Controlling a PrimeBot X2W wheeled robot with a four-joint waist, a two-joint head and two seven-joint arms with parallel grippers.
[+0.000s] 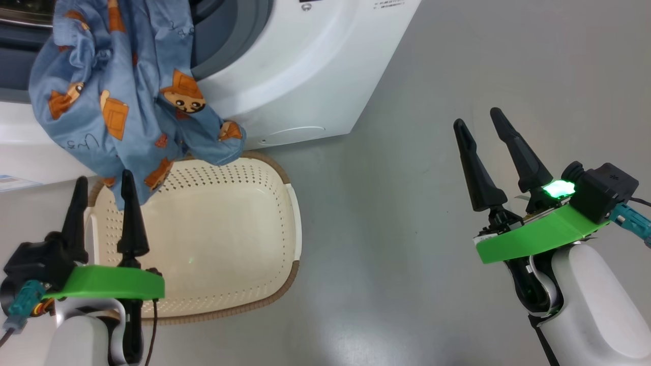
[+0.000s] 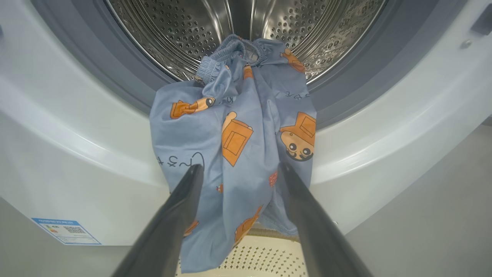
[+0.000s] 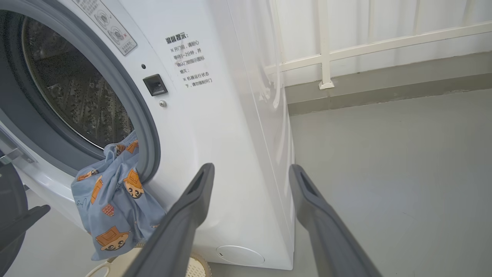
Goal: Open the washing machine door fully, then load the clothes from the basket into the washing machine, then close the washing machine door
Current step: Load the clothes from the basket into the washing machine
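Status: the blue printed garment [image 1: 117,91] is half loaded. Its elastic waistband [image 2: 234,48] sits just inside the steel drum [image 2: 184,27]. The rest hangs out over the grey gasket [image 2: 115,77] and down the washing machine [image 1: 305,76] front, with the tail dangling above the basket [image 1: 224,229]. The basket looks empty otherwise.

Left tool [image 2: 240,166]: jaws wide apart, gripping nothing, with the hanging cloth lying between the two fingers in the wrist view. Right tool [image 1: 477,116]: also spread and empty, well off to the side above the floor [image 1: 407,203].

Handling, my read: thin, limp fabric, light, not fragile. It has no stiffness, so pushing just folds it. Most of the weight hangs outside, so it will likely slide off the smooth lip if nudged.

Grasp: pinch a bunched fold mid-drape, where the layers stack, not a single-layer edge. Lift it above the gasket and carry it deep into the drum before letting go. Any tail left across the lip would foul the door seal.
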